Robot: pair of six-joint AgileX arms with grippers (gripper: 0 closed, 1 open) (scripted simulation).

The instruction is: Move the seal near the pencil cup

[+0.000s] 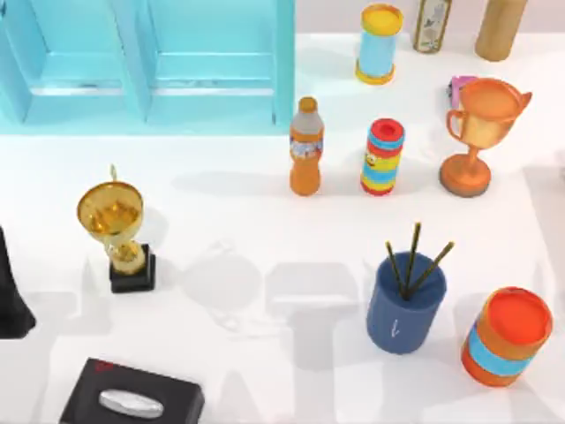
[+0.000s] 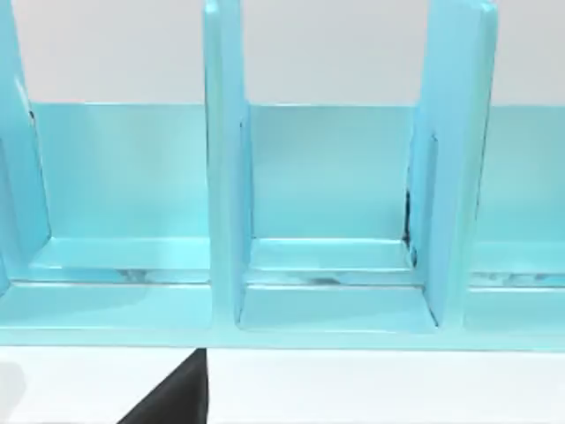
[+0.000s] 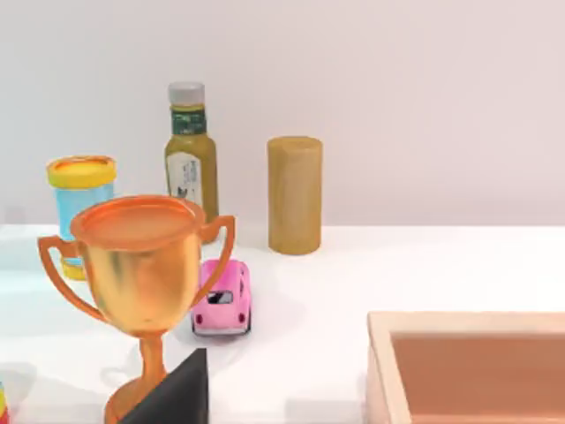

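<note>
Top view: the pencil cup point(image 1: 405, 305) is seen upright at four o'clock on the table point(image 1: 265, 221), bare surface being left at its nine o'clock, judged room for the seal, whose place, like the grip state of the left gripper point(image 2: 172, 399) and right gripper point(image 3: 172, 395), cannot be told.
</note>
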